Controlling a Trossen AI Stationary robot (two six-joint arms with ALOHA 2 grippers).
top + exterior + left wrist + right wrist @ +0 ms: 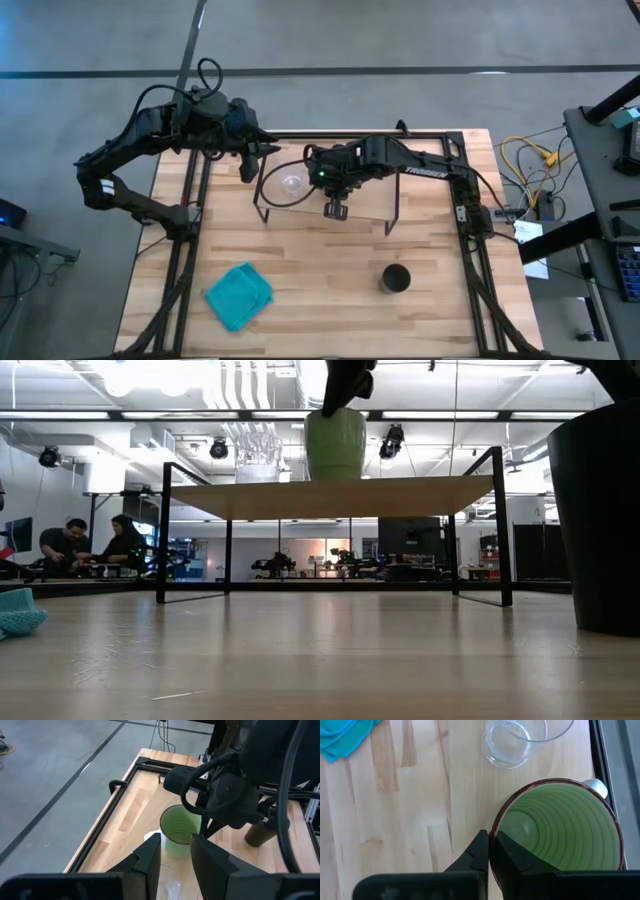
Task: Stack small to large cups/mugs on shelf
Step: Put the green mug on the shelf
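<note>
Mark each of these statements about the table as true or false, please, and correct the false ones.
1. The right pincer grips the rim of the green mug. True.
2. The black cup stands on the shelf. False: it stands on the tabletop, in front of the shelf.
3. The glass cup is on the shelf, beside the green mug. True.
4. The left pincer holds the glass cup. False: it is open, with the cup beyond its fingers.
5. The teal cloth lies under the shelf. False: it lies on the tabletop, near the front left corner.
</note>
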